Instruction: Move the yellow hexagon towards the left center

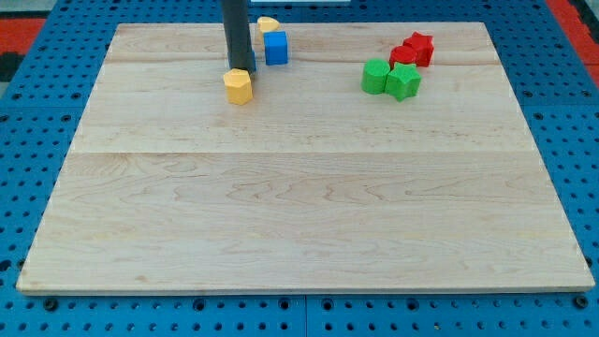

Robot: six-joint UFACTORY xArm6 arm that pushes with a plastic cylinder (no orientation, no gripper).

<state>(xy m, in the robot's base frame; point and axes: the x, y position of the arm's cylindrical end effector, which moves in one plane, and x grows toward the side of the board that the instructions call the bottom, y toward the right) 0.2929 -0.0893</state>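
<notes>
Pale wooden desk [299, 215] is seen on a blue pegboard, with coloured blocks gathered near the view's top. No pincer is fitted, so no opening or hold can be reported; the arm ends in a dark rod, and my tip [238, 69] is placed touching or just behind the yellow hexagon [240, 86], on its upper side. The yellow hexagon is found in the upper part of the desk, left of the middle. Just beside the rod, to the view's right, a blue cube [275, 48] is seen with a second yellow block [269, 23] behind it, partly hidden. Well apart to the right, two green blocks [390, 79] and two red blocks [413, 50] are clustered. The task is judged barely begun: a push down and leftward is left.
</notes>
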